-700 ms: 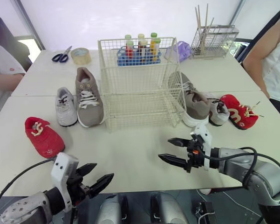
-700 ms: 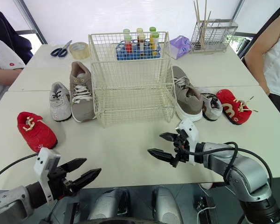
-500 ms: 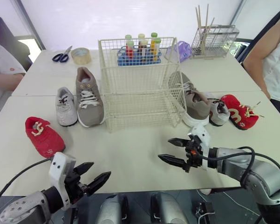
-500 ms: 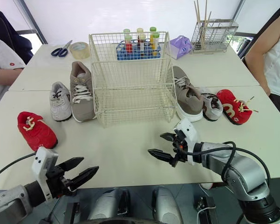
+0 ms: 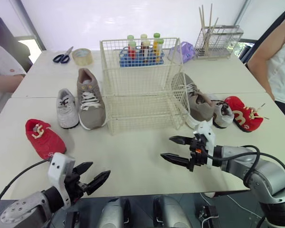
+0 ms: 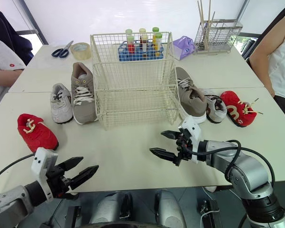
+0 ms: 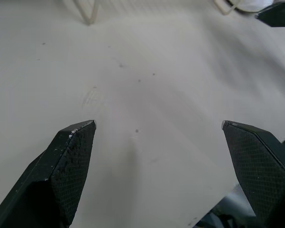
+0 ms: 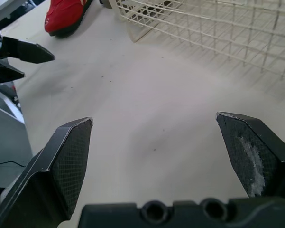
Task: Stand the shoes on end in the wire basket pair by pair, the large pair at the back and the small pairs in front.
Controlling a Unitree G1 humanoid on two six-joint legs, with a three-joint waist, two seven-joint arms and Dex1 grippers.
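Observation:
The cream wire basket (image 5: 140,86) stands empty at mid-table. To its left lie a large tan shoe (image 5: 89,99), a small grey shoe (image 5: 66,109) and a small red shoe (image 5: 44,139). To its right lie the other tan shoe (image 5: 197,102), grey shoe (image 5: 223,114) and red shoe (image 5: 243,113). My left gripper (image 5: 98,170) is open over the table's front edge, holding nothing. My right gripper (image 5: 166,147) is open above bare table in front of the basket's right corner, pointing left. The right wrist view shows the red shoe (image 8: 66,14) and the basket (image 8: 218,28).
Behind the basket stand a blue rack of bottles (image 5: 141,52), a purple bag (image 5: 186,50) and a wire holder with sticks (image 5: 218,40). Scissors (image 5: 62,57) and a tape roll (image 5: 81,56) lie at the back left. People sit at the left (image 5: 2,71) and right (image 5: 280,61) edges.
My left gripper has shifted slightly left and away from the front edge. My right gripper has risen a little toward the basket. Both stay open; the shoes have not moved.

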